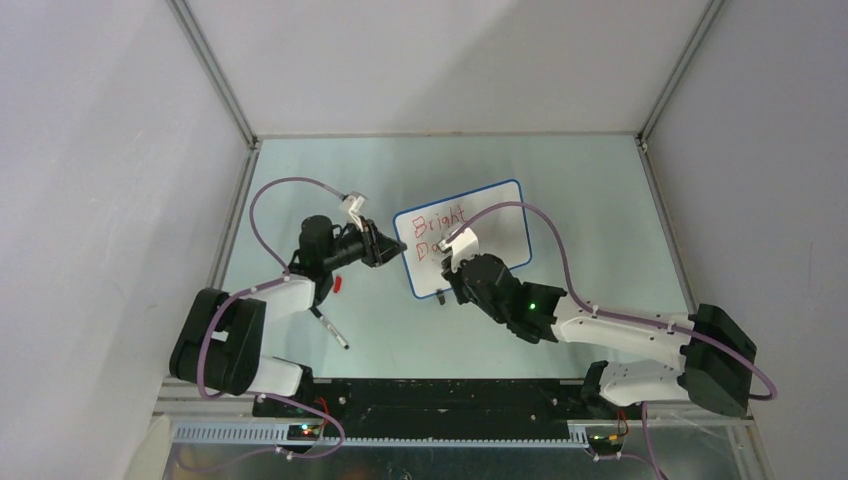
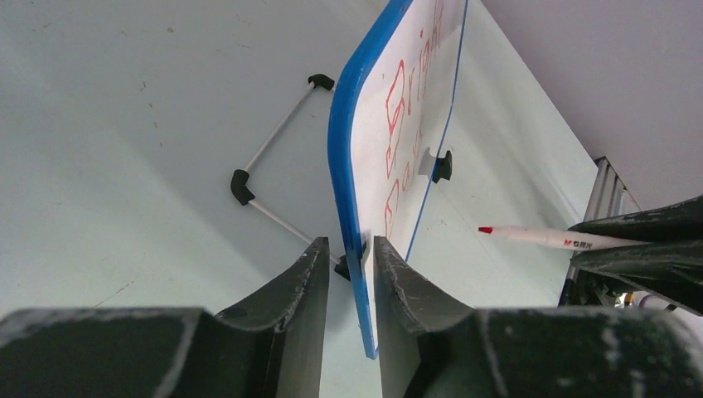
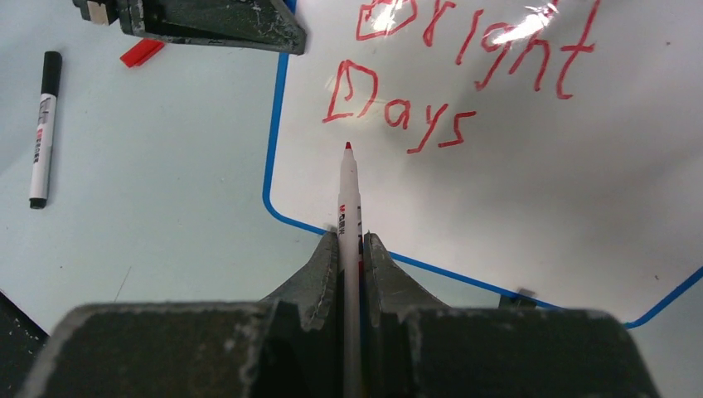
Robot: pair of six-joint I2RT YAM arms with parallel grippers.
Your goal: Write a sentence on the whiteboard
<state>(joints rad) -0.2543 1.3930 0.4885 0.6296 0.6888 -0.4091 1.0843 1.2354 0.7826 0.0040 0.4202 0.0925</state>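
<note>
The left gripper (image 2: 349, 249) pinches the board's (image 2: 414, 99) edge. The right gripper (image 3: 351, 239) pinches a pen (image 3: 349, 186), tip under the words (image 3: 448, 75).

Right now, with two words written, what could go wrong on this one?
1. The left gripper pinches only the thin blue edge of the whiteboard; pen pressure could twist it or make it slip.
2. The right gripper holds the red pen well back from its tip, so it may tilt in the jaws and smear Days just above.
</note>
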